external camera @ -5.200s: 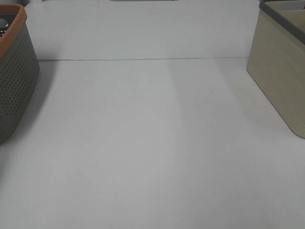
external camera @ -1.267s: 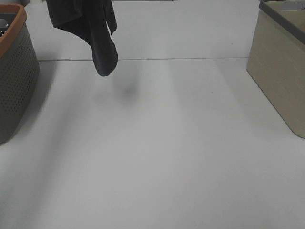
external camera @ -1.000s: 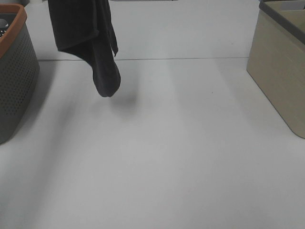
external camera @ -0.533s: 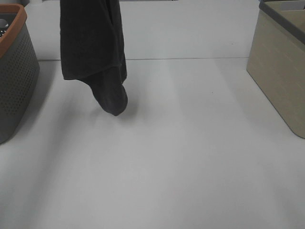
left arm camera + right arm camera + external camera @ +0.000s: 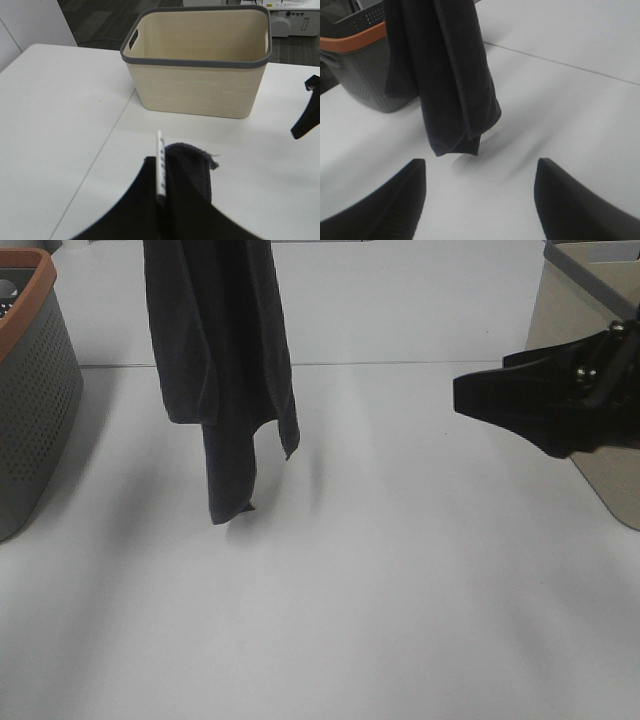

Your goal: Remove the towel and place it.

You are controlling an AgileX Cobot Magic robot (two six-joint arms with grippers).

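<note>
Two grippers in view: L gripper (image 5: 162, 192) was pinched on the towel (image 5: 220, 360) right at its white tag (image 5: 160, 172). Cloth hung long just beside the grey basket (image 5: 35, 390), low end down by the table (image 5: 400, 620), contact unclear. R gripper (image 5: 480, 195) had fingers spread wide, empty, farther from the basket than the towel.

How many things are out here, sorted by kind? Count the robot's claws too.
Towels: 1, the dark towel, hanging from the left claw
Baskets: 2, the grey basket with an orange rim and the beige basket
Claws: 2, the left claw and the open right claw
Total: 5
</note>
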